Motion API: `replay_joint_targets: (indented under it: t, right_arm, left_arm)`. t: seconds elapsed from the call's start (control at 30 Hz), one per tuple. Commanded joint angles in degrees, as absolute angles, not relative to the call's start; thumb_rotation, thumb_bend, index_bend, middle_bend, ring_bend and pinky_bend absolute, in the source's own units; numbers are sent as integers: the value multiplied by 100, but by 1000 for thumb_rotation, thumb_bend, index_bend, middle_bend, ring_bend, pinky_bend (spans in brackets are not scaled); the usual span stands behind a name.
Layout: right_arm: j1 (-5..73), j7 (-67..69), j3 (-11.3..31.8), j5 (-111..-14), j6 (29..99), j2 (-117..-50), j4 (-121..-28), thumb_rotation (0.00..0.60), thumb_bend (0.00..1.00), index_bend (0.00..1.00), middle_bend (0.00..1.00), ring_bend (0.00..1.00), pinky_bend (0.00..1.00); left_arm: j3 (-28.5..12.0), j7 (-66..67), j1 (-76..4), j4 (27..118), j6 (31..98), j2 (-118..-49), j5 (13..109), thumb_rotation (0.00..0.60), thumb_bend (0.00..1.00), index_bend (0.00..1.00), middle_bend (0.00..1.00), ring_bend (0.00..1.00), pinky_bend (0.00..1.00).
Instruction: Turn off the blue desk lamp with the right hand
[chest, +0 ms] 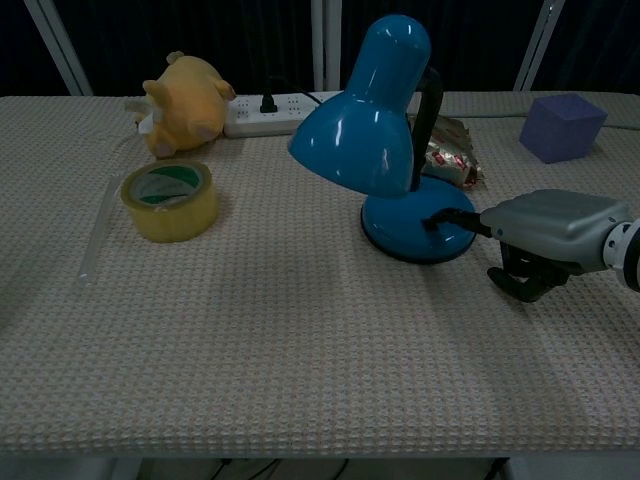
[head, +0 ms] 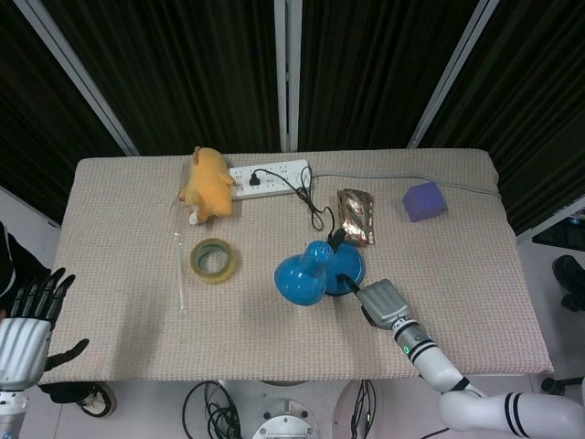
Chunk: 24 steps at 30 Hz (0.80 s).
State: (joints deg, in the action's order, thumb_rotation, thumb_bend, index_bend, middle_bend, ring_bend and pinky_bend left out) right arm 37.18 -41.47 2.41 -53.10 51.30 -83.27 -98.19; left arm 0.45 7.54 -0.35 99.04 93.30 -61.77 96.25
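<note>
The blue desk lamp [head: 315,272] [chest: 385,130] stands mid-table with its shade tilted left, and no light falls on the cloth. My right hand [head: 379,303] [chest: 540,235] lies just right of the round base [chest: 418,228]. One extended fingertip [chest: 440,220] presses on the base at the switch, while the other fingers are curled under. My left hand [head: 32,322] hangs off the table's left front corner with fingers spread, holding nothing.
A yellow tape roll [head: 212,260] [chest: 169,200] and a clear tube [head: 179,271] lie left of the lamp. At the back are a yellow plush toy [head: 207,182], a white power strip [head: 270,176], a foil snack pack [head: 356,216] and a purple cube [head: 424,200] [chest: 562,126].
</note>
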Motion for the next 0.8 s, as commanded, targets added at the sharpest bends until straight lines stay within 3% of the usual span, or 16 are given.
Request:
replay_joint_targets:
  t: [0.03,0.27,0.4,0.5,0.57,0.6,0.63,0.7,0.73,0.8]
  right_arm:
    - [3800,-4177,198,-5179,5108,-8368,-9768,600,589,0,998,953,915]
    - [3643,-3975,86,-5699,5672,-8216,-10006,600,590,0,998,950,915]
    - [3111,-3686,-197,-6807,6710,-7682,-10372,600,564,0,996,932,904]
    - [2596,-3283,-465,-7723,7629,-7214,-10461,600,501,0,925,876,862]
    - [2267,-2935,-592,-8141,8168,-6962,-10387,600,464,0,775,751,775]
    - [2050,-2718,-655,-8335,8504,-6817,-10294,600,436,0,641,623,691]
    - [1887,-2608,-685,-8422,8746,-6718,-10211,600,397,0,442,420,596]
    - [1603,-2523,-705,-8455,9115,-6563,-10092,600,348,0,158,131,483]
    - [1386,-2498,-692,-8342,9359,-6436,-10048,600,304,0,42,28,369]
    - [1118,-2171,-662,-8296,9641,-6280,-9970,600,230,0,0,0,156]
  left_arm:
    - [48,739,-35,9897,9329,-6174,9630,600,84,37,0,0,0]
    - [35,671,-34,9876,9349,-6164,9623,600,83,37,0,0,0]
    - [29,642,-43,9873,9348,-6145,9630,600,83,37,0,0,0]
    - [28,634,-46,9883,9362,-6135,9654,600,84,37,0,0,0]
    - [33,631,-44,9889,9371,-6138,9671,600,84,37,0,0,0]
    - [36,630,-44,9894,9370,-6142,9678,600,83,37,0,0,0]
    - [39,632,-45,9898,9365,-6144,9679,600,84,38,0,0,0]
    - [43,645,-50,9908,9353,-6147,9686,600,84,38,0,0,0]
    - [43,654,-54,9909,9356,-6147,9702,600,84,38,0,0,0]
    - [44,681,-53,9914,9367,-6145,9721,600,83,38,0,0,0]
